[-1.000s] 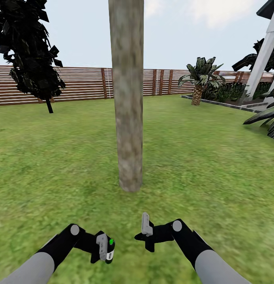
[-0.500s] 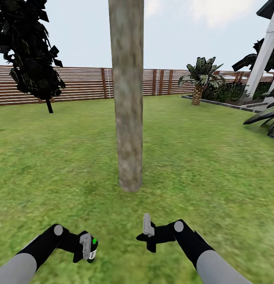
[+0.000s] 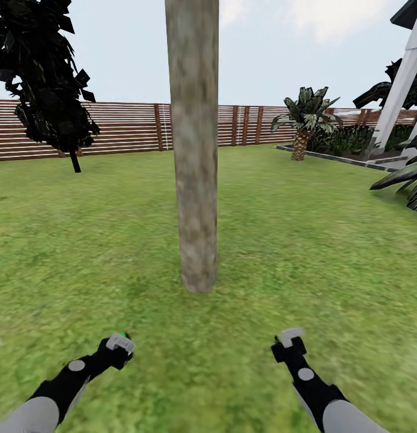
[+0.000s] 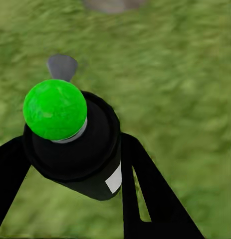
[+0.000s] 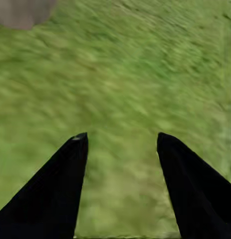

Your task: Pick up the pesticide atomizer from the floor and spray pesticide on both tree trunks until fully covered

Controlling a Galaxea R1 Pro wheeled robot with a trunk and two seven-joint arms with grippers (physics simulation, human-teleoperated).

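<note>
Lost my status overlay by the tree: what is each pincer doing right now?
Left pincer: closed on the pesticide atomizer, the black can with a green cap.
Right pincer: open, holding nothing, lawn between its fingers.

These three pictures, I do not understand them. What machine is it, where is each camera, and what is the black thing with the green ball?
It is a simulated robot with two arms, standing on a lawn before a tree trunk. The big picture comes from a camera on its head and looks down over both arms. The other two come from cameras near each pincer, looking along its fingers. The left pincer is shut on the pesticide atomizer, a black bottle with a green top. The right pincer is open and holds nothing; only grass lies beyond its fingers. A wooden fence and a small palm stand far behind.
</note>
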